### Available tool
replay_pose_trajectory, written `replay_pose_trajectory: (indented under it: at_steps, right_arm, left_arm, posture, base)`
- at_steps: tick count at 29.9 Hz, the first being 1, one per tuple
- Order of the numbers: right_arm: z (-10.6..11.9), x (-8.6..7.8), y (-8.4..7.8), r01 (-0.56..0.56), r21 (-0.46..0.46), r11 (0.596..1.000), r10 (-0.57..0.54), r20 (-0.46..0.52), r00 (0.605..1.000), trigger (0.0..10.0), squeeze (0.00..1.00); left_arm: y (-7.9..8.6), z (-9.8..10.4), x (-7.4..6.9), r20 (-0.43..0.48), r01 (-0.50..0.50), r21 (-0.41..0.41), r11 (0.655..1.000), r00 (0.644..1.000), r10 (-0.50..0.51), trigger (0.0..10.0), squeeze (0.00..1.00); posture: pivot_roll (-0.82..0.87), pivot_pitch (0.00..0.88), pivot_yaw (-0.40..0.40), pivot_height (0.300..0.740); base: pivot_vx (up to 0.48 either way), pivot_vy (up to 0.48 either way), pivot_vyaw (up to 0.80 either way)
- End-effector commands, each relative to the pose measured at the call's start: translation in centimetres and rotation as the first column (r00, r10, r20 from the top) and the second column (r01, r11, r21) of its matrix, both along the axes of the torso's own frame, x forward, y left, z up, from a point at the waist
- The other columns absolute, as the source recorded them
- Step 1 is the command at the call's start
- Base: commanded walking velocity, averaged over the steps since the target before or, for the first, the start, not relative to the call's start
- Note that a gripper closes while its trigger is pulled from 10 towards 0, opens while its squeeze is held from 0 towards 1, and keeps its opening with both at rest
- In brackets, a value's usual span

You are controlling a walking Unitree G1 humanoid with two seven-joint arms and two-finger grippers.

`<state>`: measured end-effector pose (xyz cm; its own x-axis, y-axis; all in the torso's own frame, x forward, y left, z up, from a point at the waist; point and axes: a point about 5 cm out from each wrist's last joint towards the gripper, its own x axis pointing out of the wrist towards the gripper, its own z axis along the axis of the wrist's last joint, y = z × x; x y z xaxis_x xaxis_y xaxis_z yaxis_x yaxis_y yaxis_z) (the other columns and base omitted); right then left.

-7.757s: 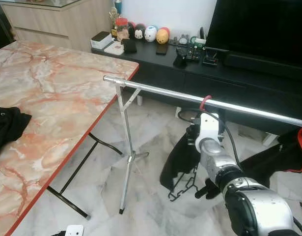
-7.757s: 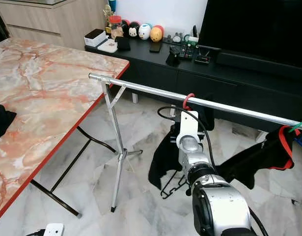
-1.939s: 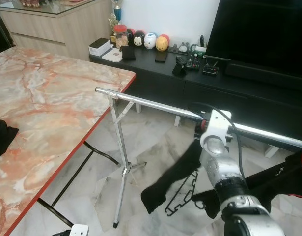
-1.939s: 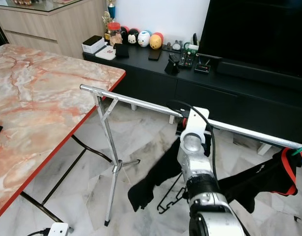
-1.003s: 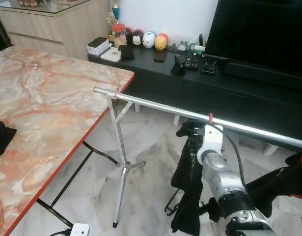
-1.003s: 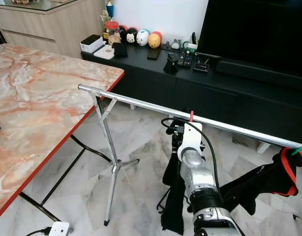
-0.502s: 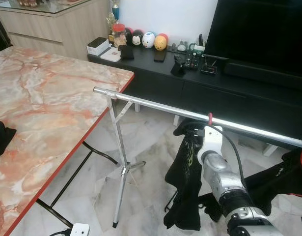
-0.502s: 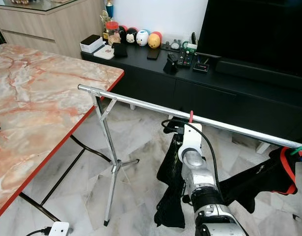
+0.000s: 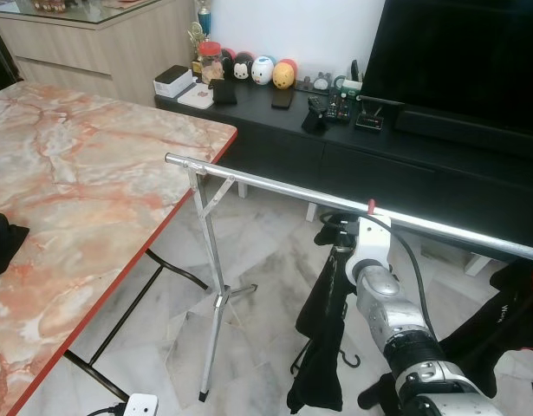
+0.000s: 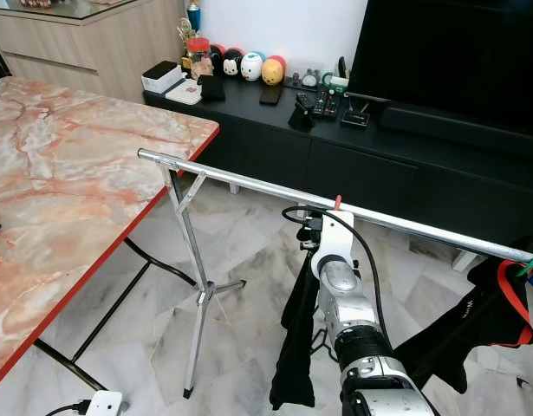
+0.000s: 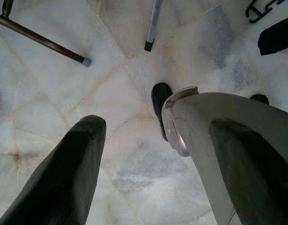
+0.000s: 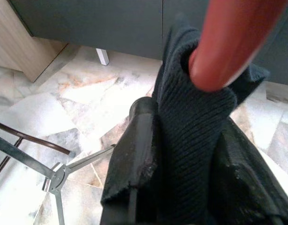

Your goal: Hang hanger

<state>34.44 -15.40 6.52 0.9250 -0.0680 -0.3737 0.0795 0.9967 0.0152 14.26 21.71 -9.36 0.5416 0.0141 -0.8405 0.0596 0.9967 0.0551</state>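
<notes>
A red hanger hook point(image 9: 371, 206) sits over the silver rail point(image 9: 275, 185) of a clothes rack. From it a black knitted garment point(image 9: 322, 347) hangs straight down toward the floor. My right gripper point(image 12: 186, 140) is just under the rail, its black fingers point(image 12: 134, 154) pressed on either side of the garment's neck below the red hanger point(image 12: 232, 42). My left gripper point(image 11: 153, 173) hangs low over the marble floor, open and holding nothing.
A pink marble table point(image 9: 75, 173) with a black cloth point(image 9: 2, 243) stands at left. The rack's tripod leg point(image 9: 218, 303) is between table and garment. Another black garment point(image 10: 474, 321) hangs at the rail's right end. A black TV console point(image 9: 379, 130) lies behind.
The black garment, swung out leftward about two seconds ago, has settled and now hangs straight under the rail. My right arm has moved slightly at the same height.
</notes>
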Motion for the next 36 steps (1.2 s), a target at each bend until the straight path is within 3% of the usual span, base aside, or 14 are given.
replay_pose_trajectory:
  at_steps: [1,18,24,25,26,32,35,36]
  right_arm:
    - [-0.1,0.1,0.2,-0.012,-0.012,1.000,0.011,-0.018,1.000,0.0,0.00]
    - [-0.1,0.1,0.4,-0.009,0.003,1.000,0.009,0.014,1.000,0.0,0.00]
    - [0.7,-0.2,0.0,-0.020,-0.009,1.000,0.021,0.173,0.985,0.0,0.00]
    - [1.1,-0.3,-0.2,-0.017,-0.016,1.000,0.020,0.217,0.976,2.5,0.00]
    - [1.1,-0.5,-0.3,-0.022,-0.024,0.999,0.027,0.237,0.971,10.0,0.00]
    - [1.4,-1.9,-1.2,-0.030,-0.077,0.997,0.054,0.333,0.942,10.0,0.00]
    - [1.2,-2.4,-1.1,-0.039,-0.081,0.996,0.065,0.351,0.934,10.0,0.00]
    - [0.9,-3.0,-0.6,-0.080,-0.109,0.991,0.115,0.359,0.926,10.0,0.00]
  left_arm:
    - [0.3,-0.1,-0.4,-0.020,0.020,0.013,1.000,1.000,-0.019,10.0,0.00]
    - [0.2,-0.2,-0.5,-0.026,0.024,0.009,1.000,0.999,-0.024,10.0,0.00]
    - [0.2,-0.2,-0.6,-0.021,0.019,0.012,1.000,1.000,-0.019,10.0,0.00]
    - [0.2,-0.2,-0.6,-0.021,0.019,0.010,1.000,1.000,-0.019,10.0,0.00]
    - [0.2,-0.2,-0.6,-0.022,0.021,0.011,1.000,1.000,-0.021,10.0,0.00]
    - [0.4,-0.2,-0.7,-0.026,0.012,0.019,1.000,1.000,-0.011,10.0,0.00]
    - [0.4,-0.2,-0.7,-0.026,0.011,0.024,1.000,1.000,-0.010,10.0,0.00]
    - [0.4,-0.2,-0.8,-0.025,0.006,0.026,1.000,1.000,-0.005,10.0,0.00]
  posture:
    - [-0.02,0.031,-0.006,0.740]
    - [-0.02,0.012,-0.009,0.740]
    - [-0.02,0.010,-0.013,0.740]
    - [-0.02,0.010,-0.011,0.740]
    - [-0.02,0.010,-0.011,0.740]
    - [-0.03,0.023,-0.008,0.740]
    - [-0.03,0.024,-0.009,0.740]
    - [-0.03,0.025,-0.010,0.740]
  base:
    - [0.000,0.000,0.00]
    - [0.000,0.000,0.00]
    - [0.000,0.000,0.00]
    - [0.000,0.000,0.00]
    - [0.000,0.000,0.00]
    - [0.000,0.000,0.00]
    - [0.000,0.000,0.00]
    - [0.000,0.000,0.00]
